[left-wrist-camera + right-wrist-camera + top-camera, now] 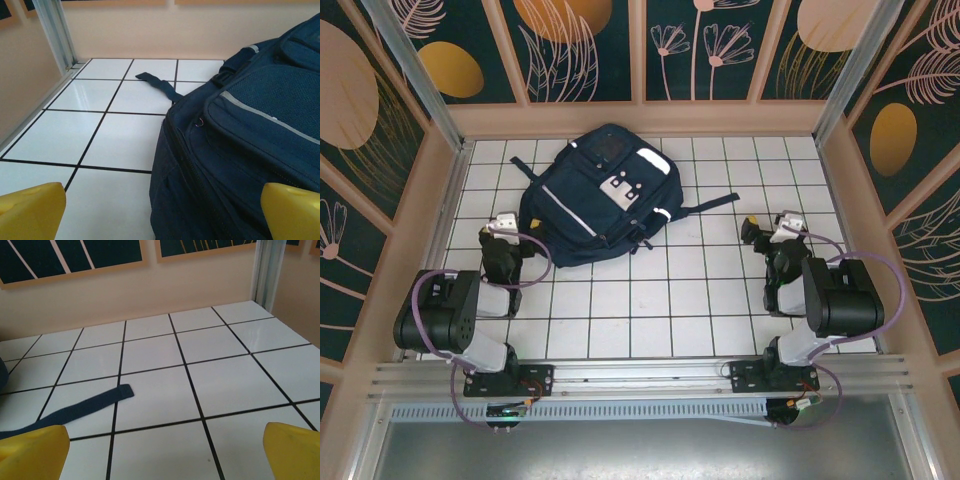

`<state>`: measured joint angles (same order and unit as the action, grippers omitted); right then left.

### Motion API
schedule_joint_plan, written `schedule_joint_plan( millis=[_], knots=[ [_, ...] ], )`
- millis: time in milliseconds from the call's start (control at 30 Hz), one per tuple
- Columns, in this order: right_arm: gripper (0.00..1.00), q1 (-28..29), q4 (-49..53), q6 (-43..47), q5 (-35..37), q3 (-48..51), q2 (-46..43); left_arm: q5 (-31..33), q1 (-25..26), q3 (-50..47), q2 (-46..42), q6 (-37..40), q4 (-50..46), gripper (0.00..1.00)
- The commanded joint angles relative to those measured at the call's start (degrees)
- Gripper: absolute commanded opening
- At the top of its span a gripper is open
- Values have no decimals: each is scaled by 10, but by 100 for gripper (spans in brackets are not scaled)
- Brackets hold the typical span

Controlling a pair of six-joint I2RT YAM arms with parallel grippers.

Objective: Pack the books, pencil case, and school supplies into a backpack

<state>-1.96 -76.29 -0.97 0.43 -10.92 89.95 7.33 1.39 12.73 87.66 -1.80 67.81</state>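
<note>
Near the front, the left gripper [502, 226] and the right gripper [763, 233] sit low over the tiled table [670, 300], jaws wide apart and empty. Just beyond the left one lies the navy backpack [600, 200], its strap [80, 407] stretching toward the right gripper.

Overhead camera looks down; low wrist cameras face forward, left nearest backpack [605, 195].

Backpack [235, 150] cropped at right edge; strap [75, 410] cropped left.
</note>
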Motion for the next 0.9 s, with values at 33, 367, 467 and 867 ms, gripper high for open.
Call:
schedule_joint_plan(
  millis=[33, 367, 467, 867],
  knots=[
    [99, 7, -7, -1, 14, -14, -2, -13, -5, 8, -1, -14, 57, 99],
    [99, 6, -7, -1, 14, -14, -2, 2, -5, 9, -6, -19, 50, 99],
    [99, 7, -6, 0, 14, -14, -1, 2, -6, 9, -6, -19, 50, 99],
    [99, 5, -6, -1, 11, -13, -2, 2, -5, 8, -6, -19, 51, 99]
  ],
)
